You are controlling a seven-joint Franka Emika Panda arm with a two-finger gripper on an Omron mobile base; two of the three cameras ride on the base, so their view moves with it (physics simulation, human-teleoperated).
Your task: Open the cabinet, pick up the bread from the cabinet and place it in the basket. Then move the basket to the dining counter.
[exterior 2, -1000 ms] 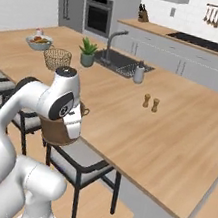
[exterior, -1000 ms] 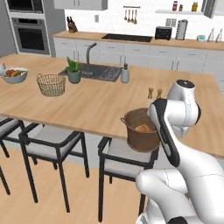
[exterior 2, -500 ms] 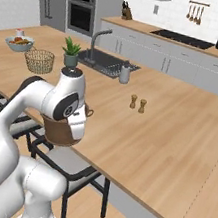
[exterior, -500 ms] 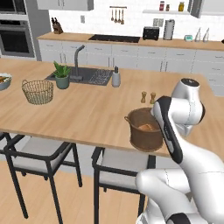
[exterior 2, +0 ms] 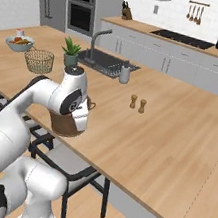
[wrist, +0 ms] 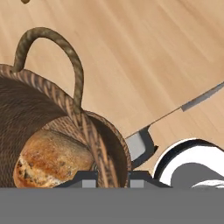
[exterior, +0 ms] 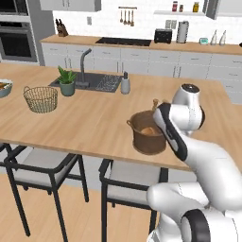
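Basket (exterior: 149, 136) carrying is the step in hand: the bread (wrist: 51, 162) already lies inside it, so only the move to the dining counter (exterior: 90, 123) is left, and by my judgement that is nearly done. In the left base view the basket sits at centre right of the frame, over the counter's near edge, just in front of my forearm. I cannot tell from here whether its base touches the wood or hangs a little above it. In the right base view it shows at left of centre, mostly hidden behind my wrist.

My gripper (wrist: 112, 178) is clamped on the basket's rim: in the hand view the woven wall runs down the bottom middle of the frame straight between my two finger tips, one tip on the inside, one on the outside. The bread is at the lower left of that frame, down in the basket and just beside my inner finger, apart from it. One side handle (wrist: 52, 52) arches at the upper left.

Next, I think, comes settling the basket flat on the wood, a bit further in from the edge, then parting my fingers and lifting straight off the rim so I don't tip it.
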